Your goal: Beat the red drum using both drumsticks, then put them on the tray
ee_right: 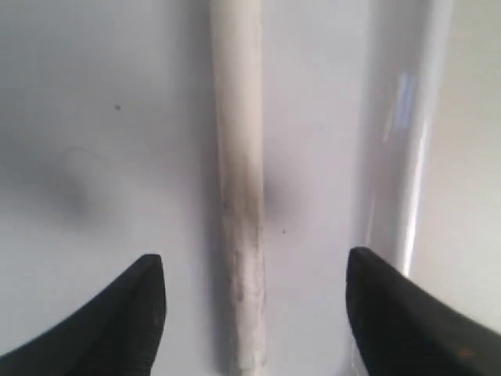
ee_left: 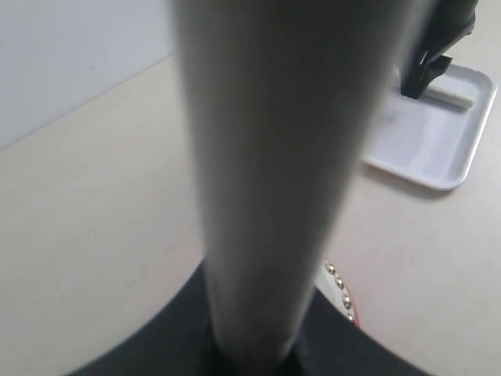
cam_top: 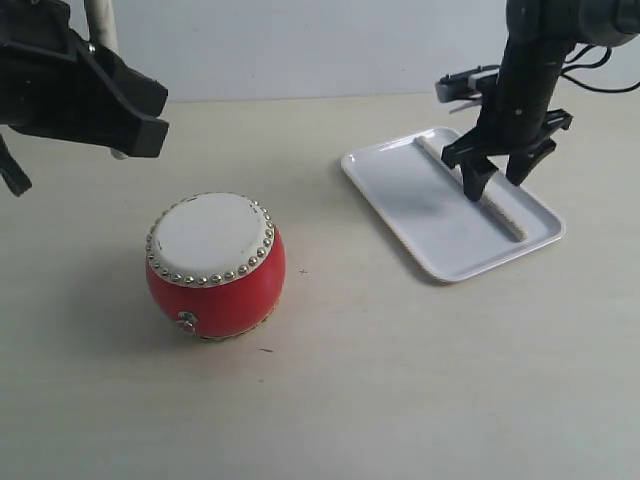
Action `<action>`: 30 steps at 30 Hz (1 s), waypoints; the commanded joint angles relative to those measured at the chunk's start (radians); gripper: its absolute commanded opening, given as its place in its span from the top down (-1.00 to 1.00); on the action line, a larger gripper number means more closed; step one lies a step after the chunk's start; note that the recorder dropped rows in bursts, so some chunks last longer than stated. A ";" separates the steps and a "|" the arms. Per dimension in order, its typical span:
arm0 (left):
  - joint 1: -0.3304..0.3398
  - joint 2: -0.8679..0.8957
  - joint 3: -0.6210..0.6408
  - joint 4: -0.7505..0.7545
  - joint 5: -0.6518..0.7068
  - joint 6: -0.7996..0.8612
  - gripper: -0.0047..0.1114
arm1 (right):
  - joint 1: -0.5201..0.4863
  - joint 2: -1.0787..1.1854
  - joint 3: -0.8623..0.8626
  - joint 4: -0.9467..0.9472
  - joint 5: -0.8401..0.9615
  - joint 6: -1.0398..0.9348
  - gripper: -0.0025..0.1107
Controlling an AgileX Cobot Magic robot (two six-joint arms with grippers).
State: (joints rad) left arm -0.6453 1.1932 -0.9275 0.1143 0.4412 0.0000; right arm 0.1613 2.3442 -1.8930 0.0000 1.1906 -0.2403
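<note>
The red drum [cam_top: 215, 265] with its cream skin stands upright on the table at the left; its studded edge [ee_left: 341, 294] shows in the left wrist view. My left gripper [cam_top: 120, 110] hovers above and behind the drum, shut on one drumstick [cam_top: 98, 25], which fills the left wrist view as a blurred shaft [ee_left: 266, 157]. The other drumstick [cam_top: 508, 218] lies flat in the white tray [cam_top: 420, 205] along its far-right rim. My right gripper [cam_top: 497, 178] stands open just over it, a finger on each side of the stick [ee_right: 239, 188], not touching it.
The tray's raised rim [ee_right: 411, 157] runs close beside the right gripper's fingers [ee_right: 407, 313]. The tray [ee_left: 458, 149] and the right gripper [ee_left: 427, 70] also show far off in the left wrist view. A pale wall closes the back of the table.
</note>
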 commanded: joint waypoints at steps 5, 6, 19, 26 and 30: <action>0.118 0.001 0.071 -0.008 -0.192 0.000 0.92 | 0.001 -0.199 0.001 0.232 -0.007 -0.119 -0.17; 0.152 0.001 0.085 -0.023 -0.227 0.000 0.92 | 0.001 -0.216 0.001 0.257 -0.006 -0.133 -0.17; 0.309 0.122 0.211 0.011 -0.623 -0.173 0.92 | 0.009 -0.313 0.020 0.801 0.031 -0.438 -0.17; 0.319 0.229 0.209 0.655 -0.881 -0.816 0.92 | 0.061 -0.309 0.099 0.875 0.031 -0.609 -0.17; 0.397 0.304 0.164 1.058 -1.205 -1.188 0.92 | 0.083 -0.305 0.101 1.003 0.031 -0.685 -0.17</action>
State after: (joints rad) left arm -0.2926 1.4590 -0.7325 0.9207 -0.5360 -0.9489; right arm 0.2333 2.0416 -1.7962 0.9086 1.2229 -0.8594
